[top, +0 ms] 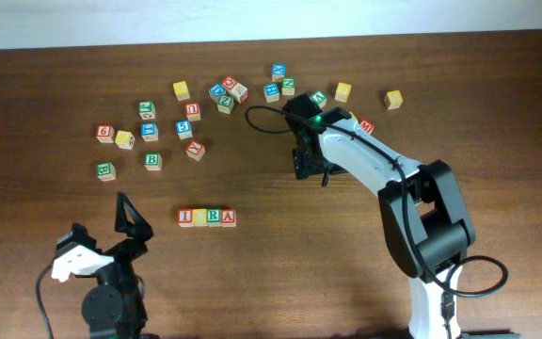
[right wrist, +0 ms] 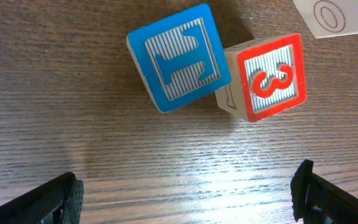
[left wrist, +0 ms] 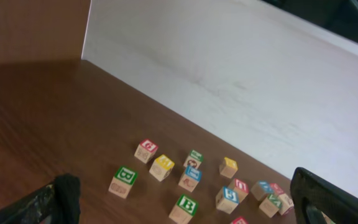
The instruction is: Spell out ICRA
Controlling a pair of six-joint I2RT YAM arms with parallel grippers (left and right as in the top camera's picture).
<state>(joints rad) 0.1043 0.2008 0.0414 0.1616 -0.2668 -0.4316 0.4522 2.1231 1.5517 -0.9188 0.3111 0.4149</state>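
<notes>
Nearest the overhead camera stands the right arm point(top: 412, 202), reached out over the table point(top: 280, 282) towards the far right, where loose cubes point(top: 229, 92) are scattered. At the near left the smaller left arm point(top: 106, 282) is seen folded low. Both grippers are spread wide and nothing is held in either: the right gripper point(top: 309, 171) hangs above bare wood, and the left gripper point(top: 102, 228) is pointed at the far side. Between the two arms, towards the near middle of the table, a row of four cubes point(top: 206, 217) has been laid in a straight line, each touching the next. From left to right a red I point(top: 185, 217), a yellow-faced cube point(top: 199, 217), a green R point(top: 214, 217) and a red A point(top: 228, 217) are read, though the letter on the yellow face is too small to be made out. The word is therefore judged to be spelled, with nothing left except perhaps a check of that second letter. In the right wrist view a blue-faced cube point(right wrist: 179, 59) and a red 3 cube point(right wrist: 266, 78) are seen meeting at a corner, apart from the row and not needed.
</notes>
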